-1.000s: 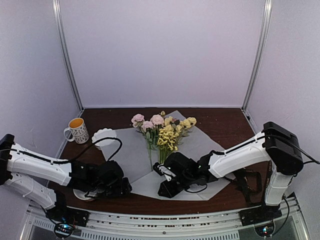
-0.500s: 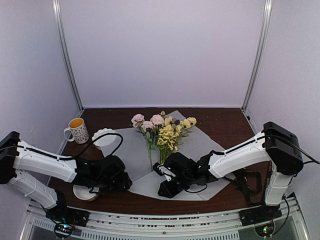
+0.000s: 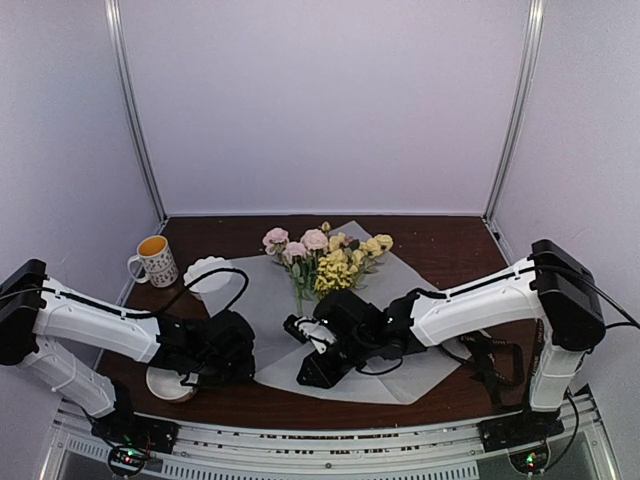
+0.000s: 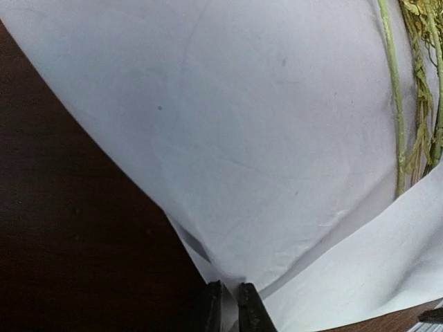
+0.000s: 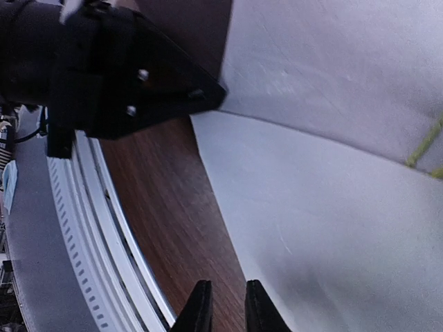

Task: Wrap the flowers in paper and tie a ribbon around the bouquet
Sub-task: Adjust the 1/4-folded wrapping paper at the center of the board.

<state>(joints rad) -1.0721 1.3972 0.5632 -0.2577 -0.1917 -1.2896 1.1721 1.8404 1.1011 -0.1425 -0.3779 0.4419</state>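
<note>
The flowers, pink and yellow blooms on green stems, lie on the white paper spread over the brown table. My left gripper sits low at the sheet's near-left corner. In the left wrist view it is slightly open, with a peak of paper between the fingers. My right gripper is near the front edge of the folded flap. In the right wrist view its jaws stand narrow, and the paper edge runs in at the right finger. The ribbon is out of view.
A spotted mug with an orange interior and a white fluted bowl stand at the back left. Another white dish lies under the left arm. Black cables trail at the right. A metal rail runs along the table's front.
My left gripper nearly closed at the paper's corner. My right gripper shifted left and slightly back, leaving the front flap in place.
</note>
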